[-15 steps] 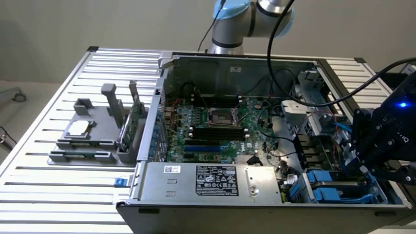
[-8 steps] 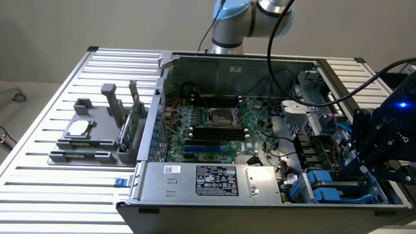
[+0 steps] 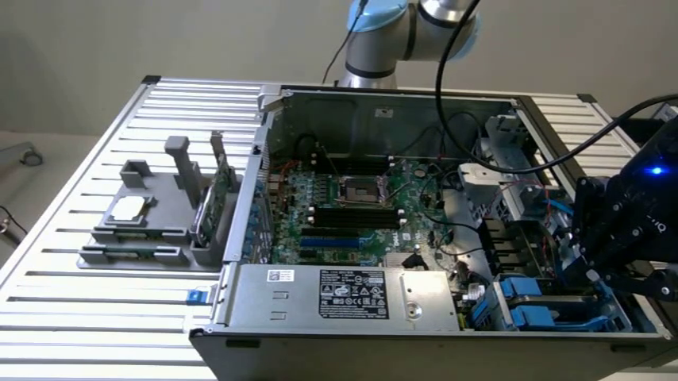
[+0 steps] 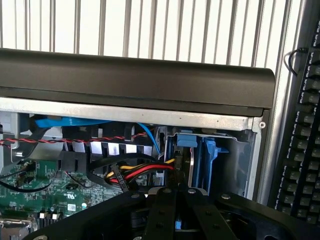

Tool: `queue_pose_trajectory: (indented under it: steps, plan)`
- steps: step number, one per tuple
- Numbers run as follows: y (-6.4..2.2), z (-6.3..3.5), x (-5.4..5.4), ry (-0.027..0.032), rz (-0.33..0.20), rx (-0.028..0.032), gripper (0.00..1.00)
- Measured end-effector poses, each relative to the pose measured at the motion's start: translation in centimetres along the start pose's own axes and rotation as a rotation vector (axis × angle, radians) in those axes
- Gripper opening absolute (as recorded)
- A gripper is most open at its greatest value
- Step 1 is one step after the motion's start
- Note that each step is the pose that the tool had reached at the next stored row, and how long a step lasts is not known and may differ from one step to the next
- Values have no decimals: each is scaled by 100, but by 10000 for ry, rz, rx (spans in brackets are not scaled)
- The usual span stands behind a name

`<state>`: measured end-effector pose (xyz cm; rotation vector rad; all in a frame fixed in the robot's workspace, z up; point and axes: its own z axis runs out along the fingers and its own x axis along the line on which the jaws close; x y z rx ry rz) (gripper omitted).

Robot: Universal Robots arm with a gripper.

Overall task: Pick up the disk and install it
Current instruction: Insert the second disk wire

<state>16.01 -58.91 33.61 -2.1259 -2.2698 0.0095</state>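
Note:
The disk [image 4: 196, 150] stands edge-on in the drive bay at the corner of the open computer case, its blue carrier around a thin silver edge. In the exterior view the blue carrier of the disk [image 3: 526, 295] sits low in the bay at the case's near right corner. My black gripper [image 3: 599, 270] hangs over that bay at the exterior view's right. In the wrist view my gripper [image 4: 175, 194] has its fingers [image 4: 161, 215] drawn together, shut, with the tips just short of the disk's upper edge. Whether they touch it, I cannot tell.
Red, yellow and black cables [image 4: 135, 172] and a blue cable [image 4: 150, 137] run beside the bay. The motherboard [image 3: 339, 210] fills the case floor. A grey fixture [image 3: 148, 226] with a chip and a green card stands on the slatted table [image 3: 95, 317]. A keyboard [image 4: 305, 150] lies beyond the case wall.

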Motion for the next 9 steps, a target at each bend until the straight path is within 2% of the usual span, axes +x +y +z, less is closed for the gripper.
queue_pose_trajectory:
  steps: [9]
  plan:
    - [0,0,0,1,0,0,11]
